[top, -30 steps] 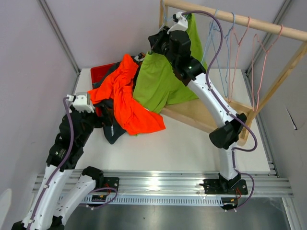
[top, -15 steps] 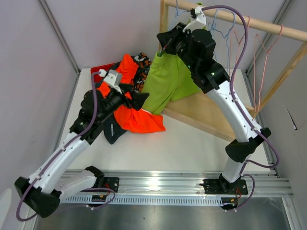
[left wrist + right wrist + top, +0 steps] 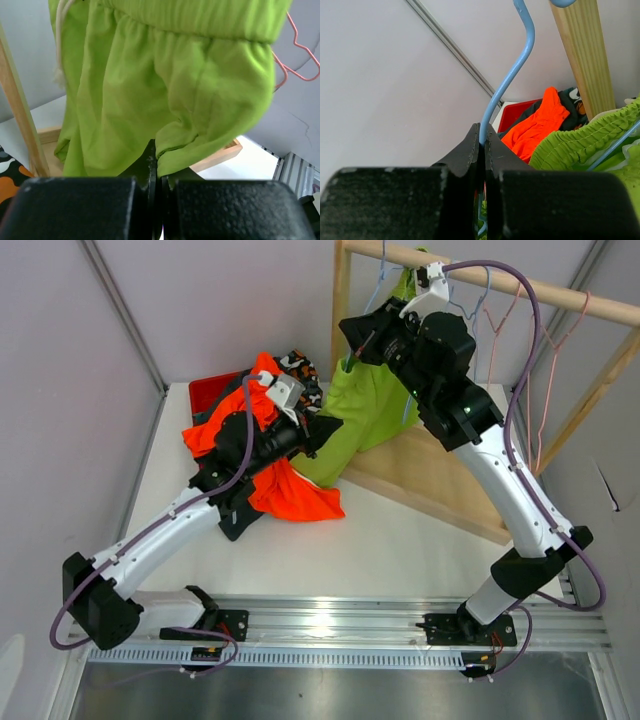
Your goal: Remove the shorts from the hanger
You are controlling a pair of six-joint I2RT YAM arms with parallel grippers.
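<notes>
Lime green shorts (image 3: 372, 400) hang by the waistband on a blue hanger (image 3: 379, 276) just under the wooden rod. My right gripper (image 3: 350, 332) is shut on the blue hanger's side arm, the wire pinched between the fingertips of the right gripper (image 3: 481, 132). My left gripper (image 3: 327, 428) reaches across the pile and is shut on the side of the lime green shorts (image 3: 175, 85); in the left wrist view a fold of fabric is pinched at the tips of the left gripper (image 3: 159, 155). The waistband (image 3: 585, 142) shows at the right in the right wrist view.
A pile lies at the back left: bright orange shorts (image 3: 290, 492), camouflage shorts (image 3: 300, 368) and dark navy shorts (image 3: 232, 522), over a red bin (image 3: 213, 392). The wooden rack has a rod (image 3: 520, 285), a post (image 3: 342, 300) and a base (image 3: 430, 480). Bare pink hangers (image 3: 540, 350) hang on the right.
My left arm swung from the far left over the pile to the lime green shorts and shut on the side. The right arm lifted the hanger higher toward the rod.
</notes>
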